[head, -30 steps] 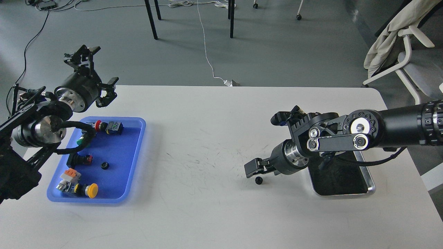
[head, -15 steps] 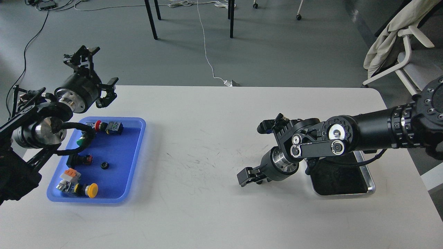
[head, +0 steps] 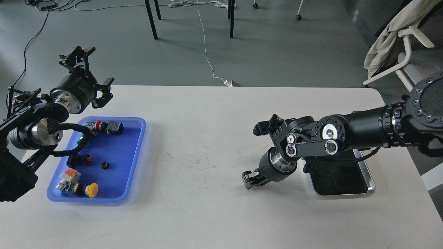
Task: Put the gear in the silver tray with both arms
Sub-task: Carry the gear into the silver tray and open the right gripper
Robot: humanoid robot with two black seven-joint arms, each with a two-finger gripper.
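The silver tray [head: 372, 184] lies at the right of the white table, partly under my right arm. My right gripper [head: 251, 180] is down at the table surface just left of the tray, pointing left. Its fingers are dark and close together, and I cannot tell whether they are shut. The small black gear that lay on the table at this spot is hidden by them. My left gripper [head: 98, 66] is open and empty, raised above the table's far left edge. Another small black gear [head: 105, 165] lies in the blue tray [head: 140, 152].
The blue tray also holds several push buttons and switches, among them a yellow button [head: 91, 190]. A chair with a cloth over it [head: 398, 41] stands at the far right beyond the table. Table legs and cables are on the floor behind.
My right arm has swung left and down, and its gripper now hides the gear that lay bare on the table. My left gripper has drifted slightly left.
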